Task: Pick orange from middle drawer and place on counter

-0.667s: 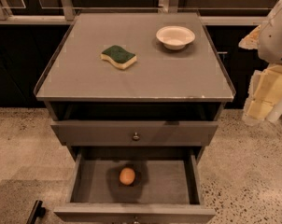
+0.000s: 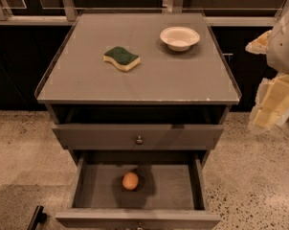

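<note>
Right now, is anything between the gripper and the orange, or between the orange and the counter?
Nothing visible. The orange lies alone in the open drawer, uncovered from above. The gripper hangs to the right of the cabinet. On the counter, the sponge and bowl sit toward the back, leaving the front bare.

Grey counter (image 2: 183, 80) — green-yellow sponge (image 2: 121, 58) left-centre, white bowl (image 2: 179, 37) back right; gripper (image 2: 273, 107) off right side.
</note>
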Controlling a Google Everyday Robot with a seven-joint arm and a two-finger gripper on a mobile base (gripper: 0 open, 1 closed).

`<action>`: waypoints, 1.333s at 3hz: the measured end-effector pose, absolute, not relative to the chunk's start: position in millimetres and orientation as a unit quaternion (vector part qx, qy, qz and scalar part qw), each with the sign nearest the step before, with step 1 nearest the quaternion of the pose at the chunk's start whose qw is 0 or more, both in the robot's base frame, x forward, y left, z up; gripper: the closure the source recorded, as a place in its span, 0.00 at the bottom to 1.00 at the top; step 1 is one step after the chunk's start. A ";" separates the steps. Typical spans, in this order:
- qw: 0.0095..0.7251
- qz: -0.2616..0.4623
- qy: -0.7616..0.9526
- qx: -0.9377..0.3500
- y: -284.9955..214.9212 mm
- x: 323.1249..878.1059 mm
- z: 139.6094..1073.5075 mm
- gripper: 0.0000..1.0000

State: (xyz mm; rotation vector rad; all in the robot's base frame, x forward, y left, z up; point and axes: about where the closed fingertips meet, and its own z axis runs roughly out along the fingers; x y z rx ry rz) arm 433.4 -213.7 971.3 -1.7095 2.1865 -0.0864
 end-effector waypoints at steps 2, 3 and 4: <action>0.261 0.096 0.761 -0.586 -178.4 400.3 854.1 0.00; 0.283 0.205 0.759 -0.550 -138.7 400.3 750.2 0.00; 0.313 0.249 0.759 -0.513 -109.2 427.0 683.7 0.00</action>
